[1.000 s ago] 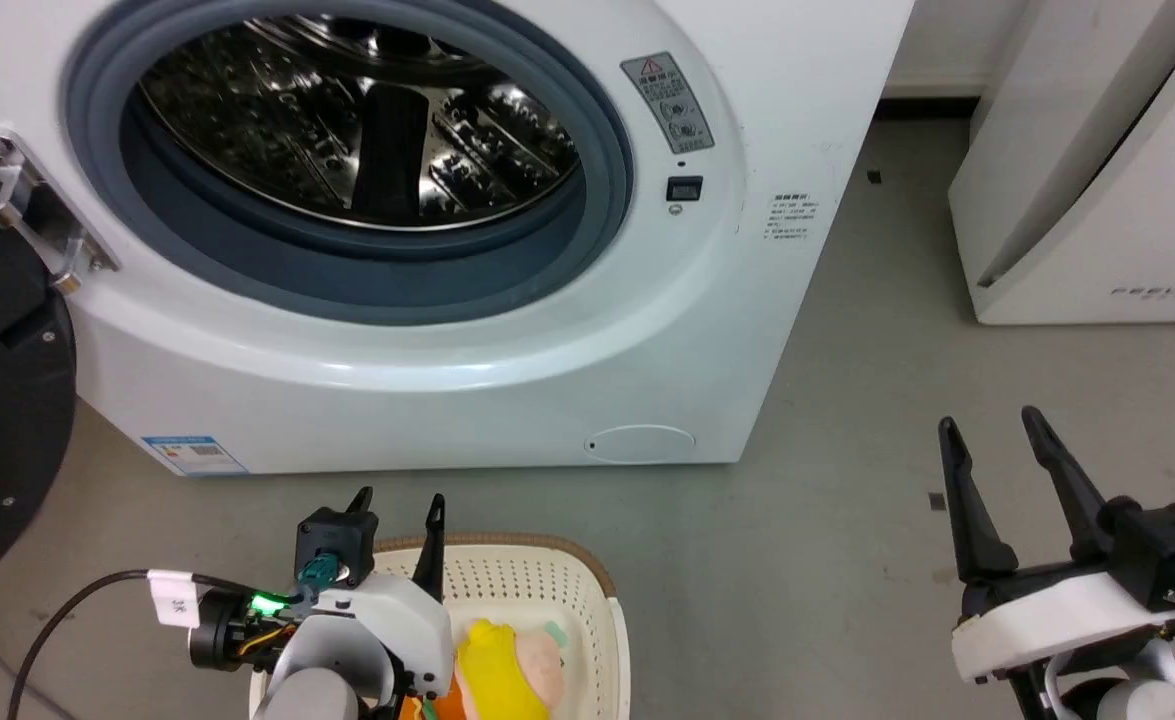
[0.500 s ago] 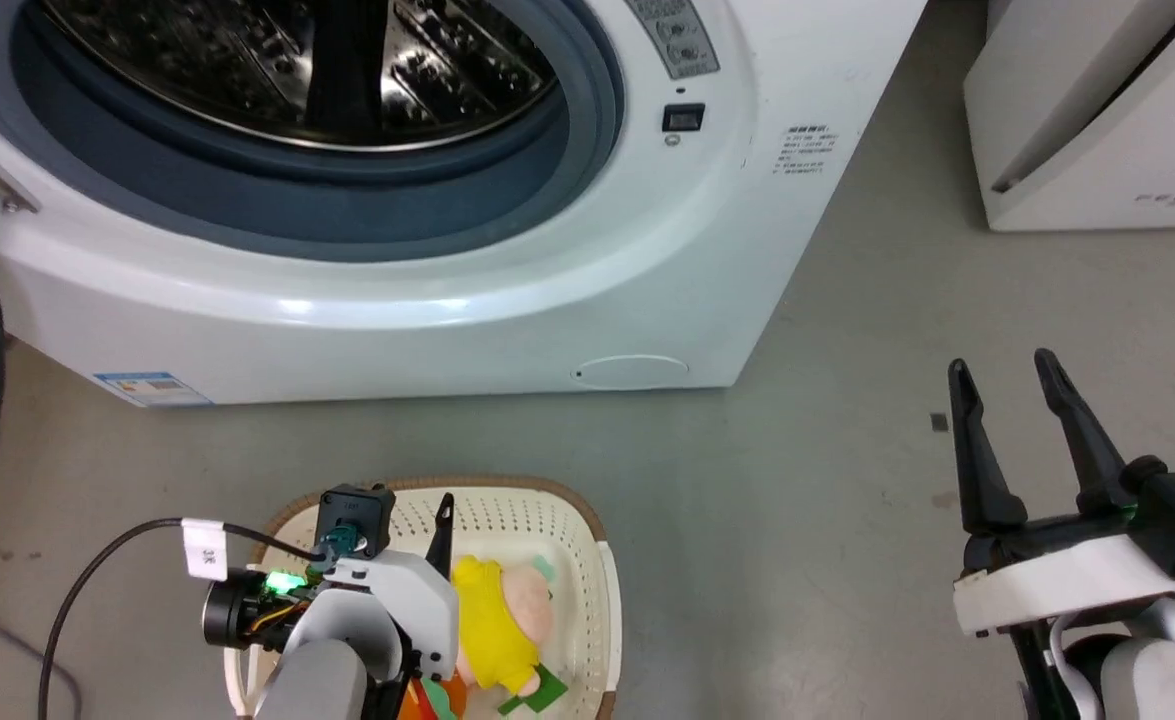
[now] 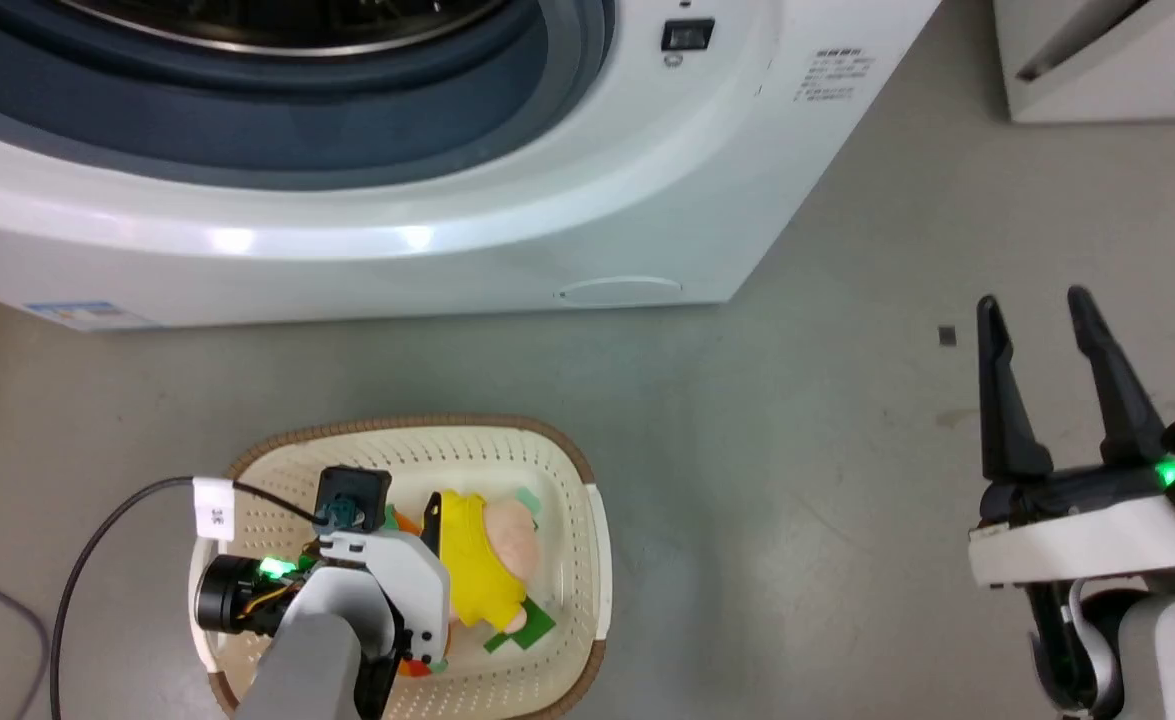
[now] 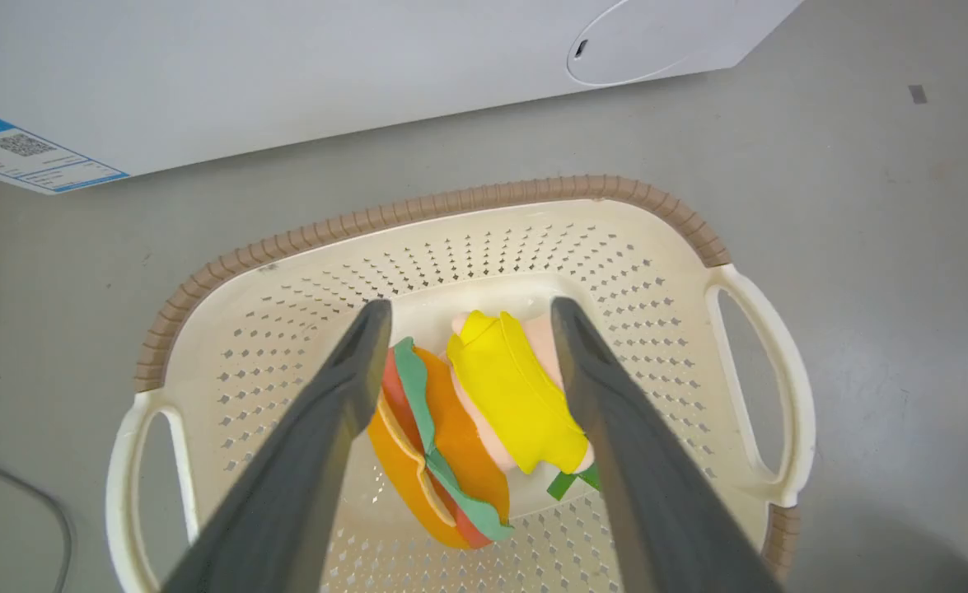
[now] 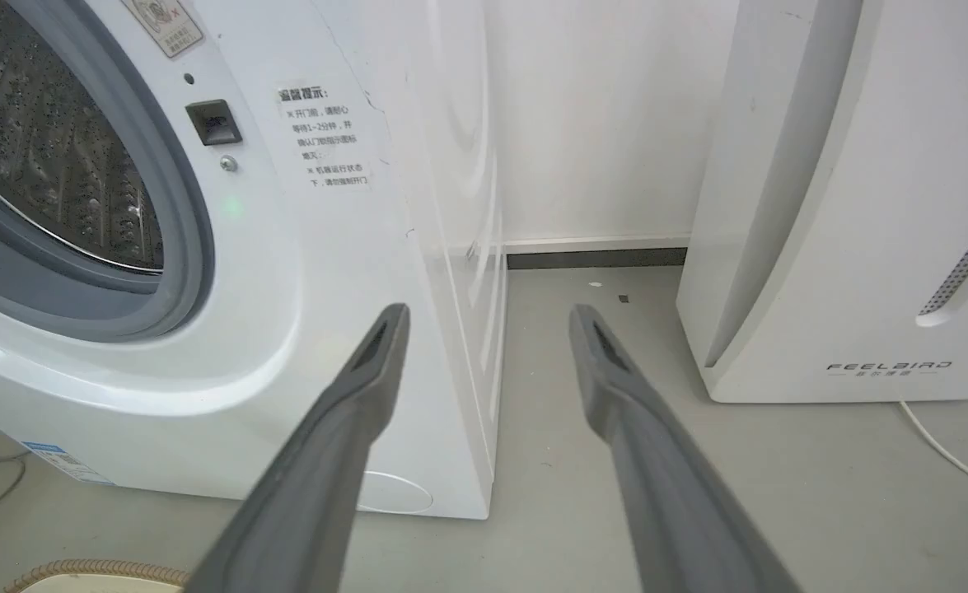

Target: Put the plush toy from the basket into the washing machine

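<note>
— What's the setting?
— A grey concrete floor [image 3: 747, 480]. The white washing machine [image 3: 447, 260] is at the far side, its steel drum [image 5: 39, 148] open to view. A FEELBIRD appliance [image 5: 846, 247] stands far right. The cream basket [image 3: 397, 425] sits on the floor just near of the machine's front, I'd judge to keep the carry short.
— And the plush toy?
— The plush toy [image 3: 477, 565] lies on the basket's bottom, yellow shirt up, with its burger part to the left. The left gripper [image 4: 469, 317] points down into the basket, spread wide. Its fingers [image 4: 319, 428] straddle the toy and grip nothing, which looks set for closing across the body.
— The other arm?
— The right gripper [image 3: 1032, 300] hangs well to the right over bare floor, also spread and empty, seemingly parked clear.
— What's changed from half a second ago?
— The head camera has tipped down, so the machine's opening runs off the top and the whole basket shows. Measured against the basket's far rim, the left fingertip sits deeper inside, beside the shirt. The toy lies as it did.
</note>
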Robot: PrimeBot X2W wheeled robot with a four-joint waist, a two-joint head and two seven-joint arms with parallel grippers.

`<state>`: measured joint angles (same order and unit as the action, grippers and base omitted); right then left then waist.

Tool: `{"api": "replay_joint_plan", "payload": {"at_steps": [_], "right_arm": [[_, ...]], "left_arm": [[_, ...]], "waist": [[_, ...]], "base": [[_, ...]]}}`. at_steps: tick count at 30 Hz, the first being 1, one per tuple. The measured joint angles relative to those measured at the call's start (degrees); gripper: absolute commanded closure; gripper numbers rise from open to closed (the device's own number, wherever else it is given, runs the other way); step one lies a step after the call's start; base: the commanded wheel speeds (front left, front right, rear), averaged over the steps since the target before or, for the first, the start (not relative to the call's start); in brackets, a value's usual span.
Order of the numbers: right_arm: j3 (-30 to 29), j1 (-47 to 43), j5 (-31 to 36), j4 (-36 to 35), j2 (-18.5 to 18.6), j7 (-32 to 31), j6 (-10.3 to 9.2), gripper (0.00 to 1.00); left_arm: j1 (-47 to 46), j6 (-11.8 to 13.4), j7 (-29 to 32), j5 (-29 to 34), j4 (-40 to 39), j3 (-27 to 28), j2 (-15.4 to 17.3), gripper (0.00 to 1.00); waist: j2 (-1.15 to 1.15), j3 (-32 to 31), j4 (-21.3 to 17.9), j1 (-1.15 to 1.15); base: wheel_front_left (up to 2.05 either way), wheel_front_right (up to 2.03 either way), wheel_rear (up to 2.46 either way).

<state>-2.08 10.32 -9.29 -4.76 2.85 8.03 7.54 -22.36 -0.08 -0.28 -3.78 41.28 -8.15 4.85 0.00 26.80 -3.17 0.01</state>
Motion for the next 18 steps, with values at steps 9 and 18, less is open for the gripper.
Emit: {"api": "replay_joint_plan", "payload": {"at_steps": [9,18], "right_arm": [[-0.3,2.6,-1.6,-0.7,0.0,1.2,0.00,0.00],[-0.5,5.1,-3.4,-1.1,0.0,2.2,-0.01,0.00]], "left_arm": [[-4.3,0.1,0.1,-1.1,5.1,-1.3,0.5,0.00],[-7.2,0.1,0.8,-2.1,10.4,-2.7,1.3,0.00]], "waist": [[0.00,5.4,-0.3,0.00],[0.00,9.9,-1.2,0.00]], "base": [[0.00,0.00,0.00],[0.00,0.00,0.00]]}}
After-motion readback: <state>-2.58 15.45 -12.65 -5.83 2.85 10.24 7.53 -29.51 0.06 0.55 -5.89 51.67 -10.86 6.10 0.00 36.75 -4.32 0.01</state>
